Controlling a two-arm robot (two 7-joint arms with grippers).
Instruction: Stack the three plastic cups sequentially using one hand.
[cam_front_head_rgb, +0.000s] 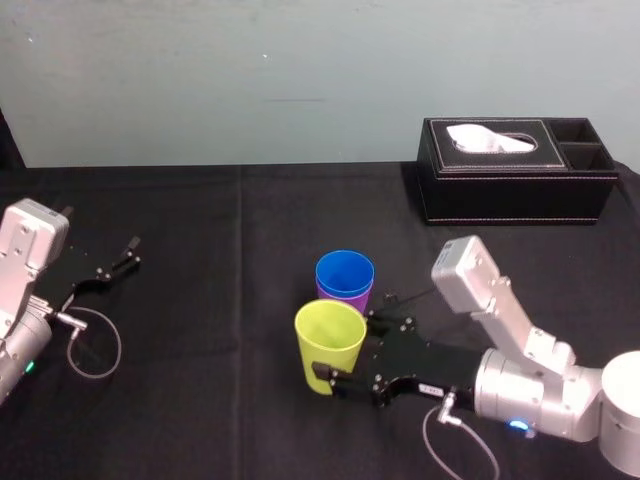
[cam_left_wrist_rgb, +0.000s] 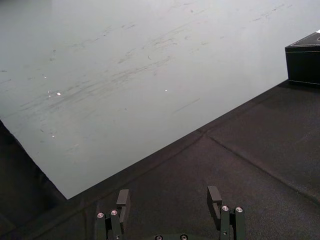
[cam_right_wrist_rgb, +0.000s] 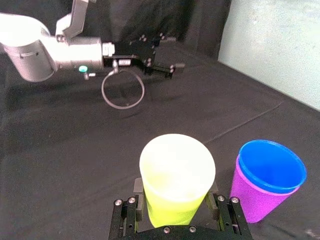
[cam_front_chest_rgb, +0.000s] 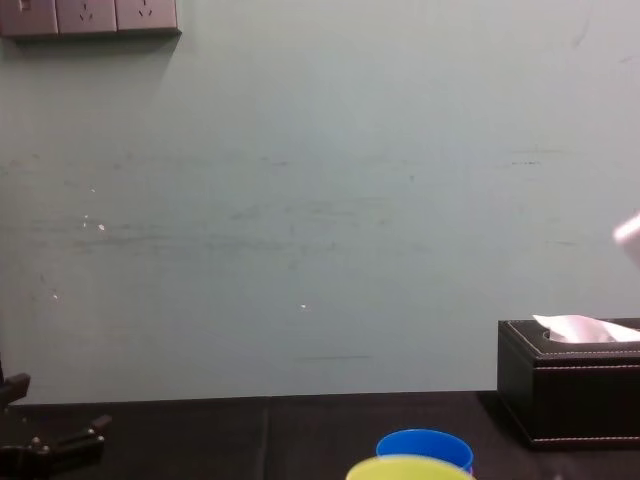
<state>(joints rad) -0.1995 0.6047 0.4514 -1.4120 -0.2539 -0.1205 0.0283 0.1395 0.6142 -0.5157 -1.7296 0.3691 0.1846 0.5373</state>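
Observation:
A blue cup (cam_front_head_rgb: 344, 272) sits nested inside a purple cup (cam_front_head_rgb: 348, 296) at the middle of the black table. Just in front of that pair, the yellow-green cup (cam_front_head_rgb: 330, 345) is upright with my right gripper (cam_front_head_rgb: 347, 350) shut on it. The right wrist view has a finger (cam_right_wrist_rgb: 139, 206) pressed to each side of the yellow-green cup (cam_right_wrist_rgb: 176, 180), with the blue cup (cam_right_wrist_rgb: 271, 166) in the purple cup (cam_right_wrist_rgb: 252, 200) close beside. The rims of the blue cup (cam_front_chest_rgb: 425, 446) and yellow-green cup (cam_front_chest_rgb: 410, 468) peek up in the chest view. My left gripper (cam_front_head_rgb: 116, 262) rests open at the far left.
A black tissue box (cam_front_head_rgb: 515, 170) stands at the back right of the table, well behind the cups. A loop of grey cable (cam_front_head_rgb: 92, 345) hangs by the left arm. The black cloth (cam_front_head_rgb: 220, 300) between the left gripper and the cups is bare.

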